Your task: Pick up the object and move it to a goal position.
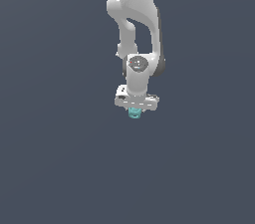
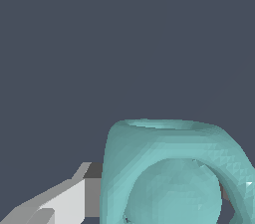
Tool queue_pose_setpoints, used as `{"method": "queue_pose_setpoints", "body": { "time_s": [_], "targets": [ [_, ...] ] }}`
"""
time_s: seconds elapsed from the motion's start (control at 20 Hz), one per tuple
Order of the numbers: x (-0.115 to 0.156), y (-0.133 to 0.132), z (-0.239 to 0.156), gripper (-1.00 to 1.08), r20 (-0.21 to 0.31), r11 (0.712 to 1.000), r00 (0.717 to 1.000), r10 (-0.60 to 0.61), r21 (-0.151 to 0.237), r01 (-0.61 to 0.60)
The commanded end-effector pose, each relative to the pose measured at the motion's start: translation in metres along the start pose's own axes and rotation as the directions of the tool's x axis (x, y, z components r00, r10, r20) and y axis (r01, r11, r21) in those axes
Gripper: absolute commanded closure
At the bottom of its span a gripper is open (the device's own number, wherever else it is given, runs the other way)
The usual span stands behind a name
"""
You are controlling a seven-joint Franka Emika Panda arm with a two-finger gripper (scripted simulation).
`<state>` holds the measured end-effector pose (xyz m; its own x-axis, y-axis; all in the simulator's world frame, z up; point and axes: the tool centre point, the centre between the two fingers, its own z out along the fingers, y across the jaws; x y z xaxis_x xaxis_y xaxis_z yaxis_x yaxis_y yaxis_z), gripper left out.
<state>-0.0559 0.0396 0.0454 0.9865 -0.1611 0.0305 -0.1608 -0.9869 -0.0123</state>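
The object [image 1: 134, 114] is a small teal rounded block that sits right under the white hand of the arm, near the middle of the exterior view. My gripper [image 1: 135, 111] is shut on it, with the fingers mostly hidden behind the hand. The wrist view is filled at close range by the object [image 2: 169, 168], showing its ring and dome face. One white finger [image 2: 69, 200] with a dark pad presses against its side. The other finger is almost fully hidden behind the block.
A plain dark grey surface fills the background in both views. The white arm [image 1: 134, 29] comes down from the top of the exterior view.
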Motion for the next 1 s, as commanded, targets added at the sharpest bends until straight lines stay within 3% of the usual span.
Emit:
{"method": "queue_pose_setpoints", "body": {
  "time_s": [0.0, 0.2, 0.45, 0.95],
  "targets": [
    [0.009, -0.002, -0.004, 1.08, -0.027, 1.000, 1.000, -0.008, 0.011, 0.008],
    [0.033, -0.008, -0.016, 1.08, -0.099, 0.999, 0.995, -0.027, 0.039, 0.031],
    [0.072, -0.017, -0.042, 1.08, -0.226, 0.994, 0.973, -0.055, 0.084, 0.075],
    [0.142, -0.037, -0.115, 1.08, -0.487, 0.970, 0.869, -0.087, 0.159, 0.186]
  ]
}}
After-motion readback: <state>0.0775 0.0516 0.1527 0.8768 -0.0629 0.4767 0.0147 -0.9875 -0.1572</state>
